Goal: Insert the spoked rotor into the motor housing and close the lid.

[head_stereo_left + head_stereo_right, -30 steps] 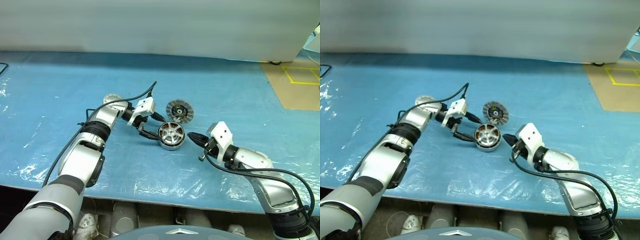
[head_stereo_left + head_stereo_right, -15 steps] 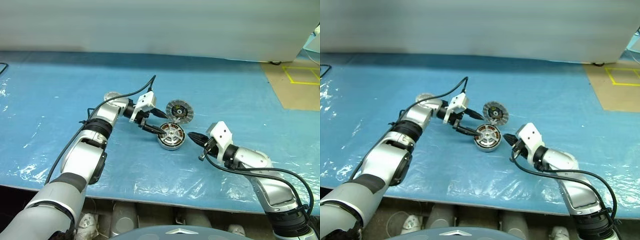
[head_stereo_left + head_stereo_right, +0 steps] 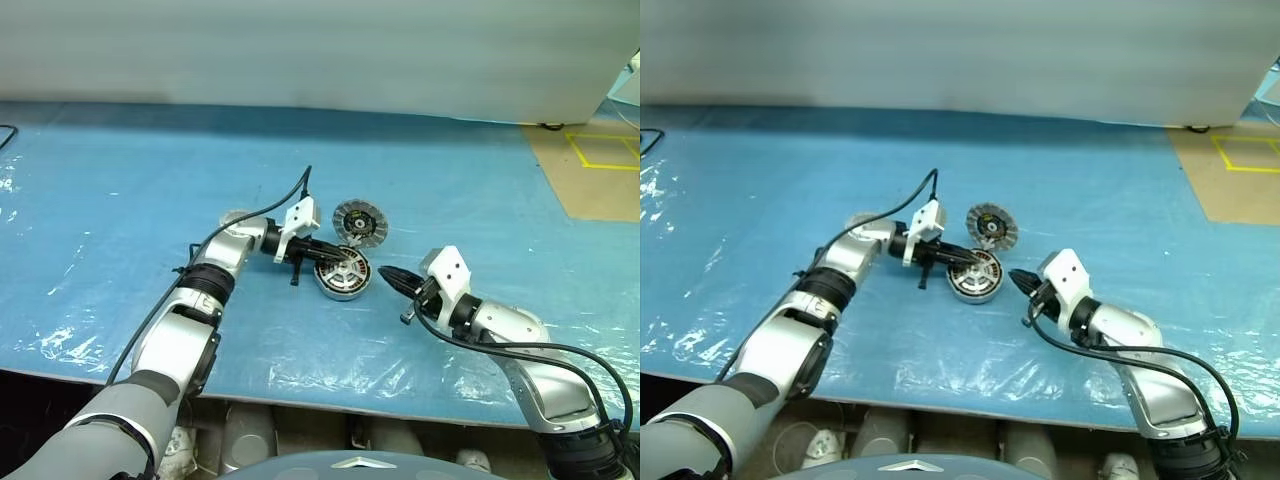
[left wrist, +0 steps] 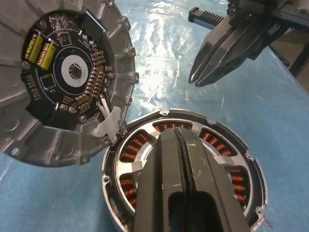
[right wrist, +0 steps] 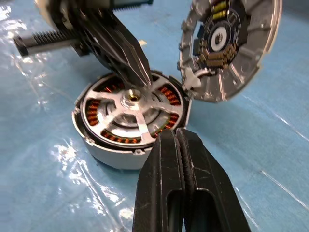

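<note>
The motor housing (image 5: 106, 154) is a silver cup with copper windings, standing on the blue sheet at the table's middle. The spoked rotor (image 5: 131, 97) lies inside it, silver spokes round a centre hub. My left gripper (image 3: 338, 256) is shut, reaching in from the left with its tips (image 5: 140, 82) resting on the rotor's hub. The lid (image 3: 360, 222) leans tilted just behind the housing, touching its rim, and shows a dark circuit board (image 4: 72, 77). My right gripper (image 3: 383, 272) is shut and empty, pointing at the housing's right side from a finger-width away.
A wrinkled blue plastic sheet (image 3: 120, 200) covers the table, whose front edge runs close below the arms. A tan floor patch with yellow tape (image 3: 590, 170) lies at the far right. A grey wall (image 3: 300, 50) closes off the back.
My left gripper has swung right from beside the housing to over it and shut, its tips now on the rotor's hub. Housing, lid and right gripper have stayed put.
</note>
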Robot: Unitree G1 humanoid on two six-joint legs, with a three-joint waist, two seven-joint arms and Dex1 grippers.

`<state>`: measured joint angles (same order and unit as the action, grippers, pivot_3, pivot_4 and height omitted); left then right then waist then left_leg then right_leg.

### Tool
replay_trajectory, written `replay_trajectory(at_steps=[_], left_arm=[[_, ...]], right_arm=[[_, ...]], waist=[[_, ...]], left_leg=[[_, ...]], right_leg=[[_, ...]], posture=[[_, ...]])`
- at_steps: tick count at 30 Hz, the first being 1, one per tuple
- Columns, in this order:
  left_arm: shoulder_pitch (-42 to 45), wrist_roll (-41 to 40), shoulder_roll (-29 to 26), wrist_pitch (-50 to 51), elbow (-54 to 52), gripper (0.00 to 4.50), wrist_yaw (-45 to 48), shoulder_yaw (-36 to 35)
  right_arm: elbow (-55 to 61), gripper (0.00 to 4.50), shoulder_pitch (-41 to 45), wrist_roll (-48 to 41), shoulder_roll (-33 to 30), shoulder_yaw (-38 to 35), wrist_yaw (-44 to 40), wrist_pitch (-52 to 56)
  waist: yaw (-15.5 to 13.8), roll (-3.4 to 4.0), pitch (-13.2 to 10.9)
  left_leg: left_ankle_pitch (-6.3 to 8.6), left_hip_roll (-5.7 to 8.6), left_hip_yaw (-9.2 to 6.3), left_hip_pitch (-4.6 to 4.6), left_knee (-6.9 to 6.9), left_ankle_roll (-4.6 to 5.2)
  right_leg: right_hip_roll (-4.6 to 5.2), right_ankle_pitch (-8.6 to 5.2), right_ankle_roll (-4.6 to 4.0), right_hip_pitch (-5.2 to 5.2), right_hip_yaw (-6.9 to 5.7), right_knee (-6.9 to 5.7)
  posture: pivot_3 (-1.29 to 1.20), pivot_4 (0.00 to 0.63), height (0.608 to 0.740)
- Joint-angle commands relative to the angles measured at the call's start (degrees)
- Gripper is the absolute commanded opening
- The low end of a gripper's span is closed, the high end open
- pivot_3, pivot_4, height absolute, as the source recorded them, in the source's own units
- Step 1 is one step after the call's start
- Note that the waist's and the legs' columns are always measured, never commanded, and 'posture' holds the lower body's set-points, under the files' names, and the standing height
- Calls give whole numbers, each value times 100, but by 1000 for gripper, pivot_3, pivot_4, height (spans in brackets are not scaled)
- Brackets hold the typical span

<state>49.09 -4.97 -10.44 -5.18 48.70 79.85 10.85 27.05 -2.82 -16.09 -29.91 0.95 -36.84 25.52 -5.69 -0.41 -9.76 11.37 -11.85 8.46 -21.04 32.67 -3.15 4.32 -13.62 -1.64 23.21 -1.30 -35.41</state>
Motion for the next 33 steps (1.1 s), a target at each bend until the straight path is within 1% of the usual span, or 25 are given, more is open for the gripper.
replay_trajectory(at_steps=[1, 3, 5, 7, 8, 9, 10, 14, 18, 23, 27, 29, 33], left_arm=[[-139, 290, 1, -154, -92, 21, -269, 230], [-268, 577, -68, -242, -64, 21, -363, 486], [-315, 675, -68, -185, -52, 21, -559, 557], [-313, 643, -49, -152, -52, 21, -666, 535], [-312, 585, -32, -147, -69, 21, -661, 504], [-323, 482, -9, -122, -135, 21, -583, 462], [-334, 401, 4, -84, -198, 21, -510, 433], [-359, 359, -147, 196, -370, 21, -283, 480], [-311, 498, -319, 350, -374, 21, -601, 451], [-536, 391, -556, 843, -889, 21, -156, 623], [-683, 275, -631, 1112, -1244, 21, -11, 671], [-750, 272, -618, 988, -1333, 21, -34, 682], [-714, -45, -387, 984, -1482, 21, -175, 443]], right_arm=[[372, 0, -128, -171, -137, -190, -88, -18], [469, 0, -189, -217, -184, -231, -88, 14], [587, 0, -241, -323, -192, -296, -67, 79], [650, 0, -261, -340, -186, -331, -27, 72], [664, 0, -260, -293, -182, -335, 5, 14], [680, 0, -260, -251, -161, -340, 47, -40], [698, 0, -263, -213, -155, -331, 77, -69], [692, 0, -329, -100, -257, -247, -13, -239], [688, 0, -287, -224, -286, -362, -39, -159], [599, 0, -248, -180, -305, -310, -66, -206], [522, 0, -176, -150, -304, -282, -88, -227], [491, 0, -133, -151, -301, -278, -96, -227], [425, 0, -113, -125, -311, -262, -122, -252]], waist=[[2, 0, 0], [-1, 3, 2], [-5, 13, 8], [-10, 19, 12], [-14, 18, 11], [-18, 18, 11], [-23, 18, 11], [-15, 19, 12], [11, 20, 12], [27, 21, 13], [14, 21, 13], [7, 22, 13], [-7, 22, 13]], left_leg=[[0, 0, 0, 0, 0, 0], [0, 0, 0, 2, -1, 0], [1, 0, 0, 9, -5, -1], [1, 0, 1, 34, -19, 0], [2, 1, 3, 65, -28, 2], [3, 3, 6, 96, -33, 2], [3, 4, 7, 102, -37, 4], [2, 3, 8, 100, -45, 2], [1, 7, 8, 88, -57, 1], [2, 4, 11, 93, -62, 0], [2, 5, 11, 95, -62, 0], [2, 4, 11, 94, -63, 0], [2, 5, 11, 90, -64, 0]], right_leg=[[0, 1, 2, 0, 0, 0], [0, 2, 4, -3, 0, 2], [0, -10, -14, -31, -1, 12], [0, -10, -12, -63, -1, 45], [3, -8, -8, -95, 0, 64], [8, -9, -6, -114, 1, 70], [13, -10, -4, -123, 3, 72], [19, -11, -3, -105, 4, 73], [4, -11, -3, -90, 3, 73], [1, -14, -6, -90, 3, 76], [4, -15, -7, -90, 4, 79], [3, -15, -7, -88, 4, 79], [4, -16, -7, -88, 4, 80]], posture=[[0, 150, 740], [0, 150, 740], [0, 150, 740], [0, 150, 740], [0, 150, 740], [0, 150, 740], [0, 150, 740], [0, 150, 740], [0, 150, 740], [0, 150, 740], [0, 150, 740], [0, 150, 740], [0, 150, 740]])
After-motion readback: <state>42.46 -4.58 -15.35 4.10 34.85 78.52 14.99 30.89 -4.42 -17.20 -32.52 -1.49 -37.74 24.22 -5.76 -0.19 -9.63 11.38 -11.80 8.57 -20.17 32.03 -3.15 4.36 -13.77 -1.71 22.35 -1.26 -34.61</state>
